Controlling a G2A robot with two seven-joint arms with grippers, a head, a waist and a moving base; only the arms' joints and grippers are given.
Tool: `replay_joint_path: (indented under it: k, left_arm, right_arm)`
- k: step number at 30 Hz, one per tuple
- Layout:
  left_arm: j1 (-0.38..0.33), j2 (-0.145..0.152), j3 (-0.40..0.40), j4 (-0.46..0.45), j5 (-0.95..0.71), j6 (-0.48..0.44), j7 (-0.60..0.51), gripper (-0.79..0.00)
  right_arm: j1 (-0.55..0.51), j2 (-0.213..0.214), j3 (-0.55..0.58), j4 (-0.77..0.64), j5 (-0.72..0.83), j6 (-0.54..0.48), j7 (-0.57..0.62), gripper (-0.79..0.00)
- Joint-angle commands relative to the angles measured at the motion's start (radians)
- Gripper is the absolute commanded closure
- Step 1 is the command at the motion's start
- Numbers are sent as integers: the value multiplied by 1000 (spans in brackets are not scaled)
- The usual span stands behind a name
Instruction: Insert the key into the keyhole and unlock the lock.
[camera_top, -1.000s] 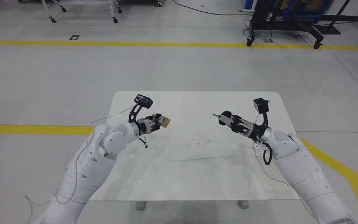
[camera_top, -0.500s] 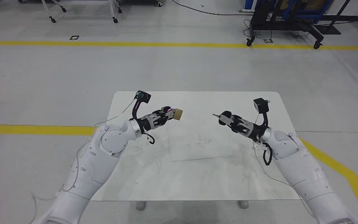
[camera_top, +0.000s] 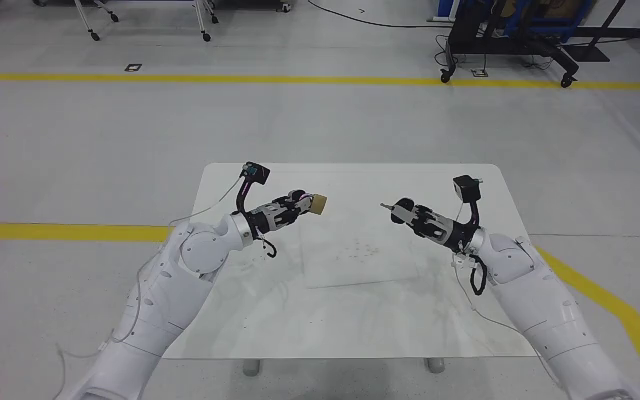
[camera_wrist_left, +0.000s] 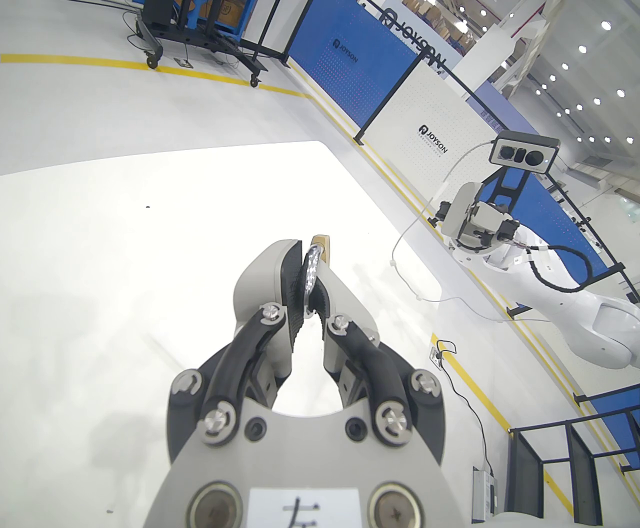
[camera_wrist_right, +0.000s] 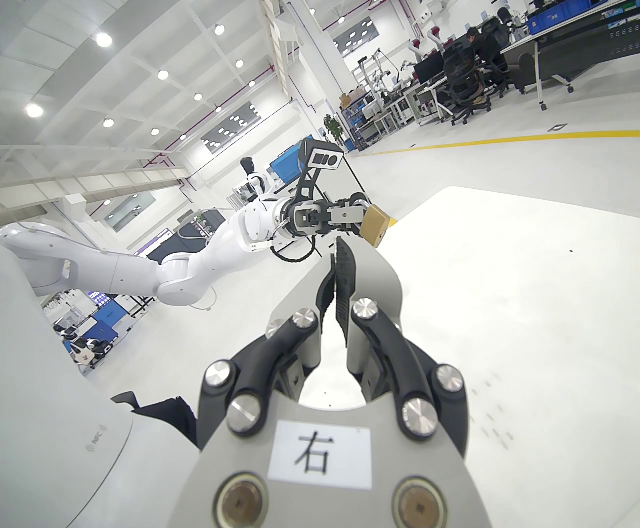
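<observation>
The lock (camera_top: 317, 204) is a small brass padlock with a silver shackle. It is clamped by that shackle between the fingers of the left gripper (camera_top: 303, 205) and held in the air over the far left part of the table (camera_top: 400, 320), with its brass body sticking out to the right. The key (camera_top: 385, 208) shows as a thin metal tip poking leftward from the closed right gripper (camera_top: 398, 210) over the far right part, level with the lock and well apart from it.
</observation>
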Motion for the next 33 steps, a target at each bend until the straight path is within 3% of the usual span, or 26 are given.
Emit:
replay_joint_path:
  k: [1, 10, 12, 17, 22, 25, 33]
  left_arm:
    - [0, 0, 0, 0, 0, 0, 0, 0]
    - [-1, -4, 9, -15, 1, 7, 9, 0]
    - [-13, -11, 21, 2, -67, -15, -13, 0]
    - [-83, -30, 40, 150, -451, -127, -213, 0]
    - [-154, -54, 69, 294, -761, -169, -426, 0]
    - [-186, -68, 89, 370, -842, -168, -498, 0]
    - [-248, -108, 132, 507, -1001, -150, -639, 0]
  right_arm:
    - [0, 0, 0, 0, 0, 0, 0, 0]
    - [6, -22, -40, -52, 43, 83, -76, 0]
    - [18, -29, -55, -45, 76, 98, -81, 0]
    - [50, -47, -95, -30, 134, 134, -85, 0]
    - [80, -68, -138, -37, 251, 110, -64, 0]
    - [104, -84, -180, -30, 336, 91, -27, 0]
    - [199, -141, -277, 71, 332, 91, -54, 0]
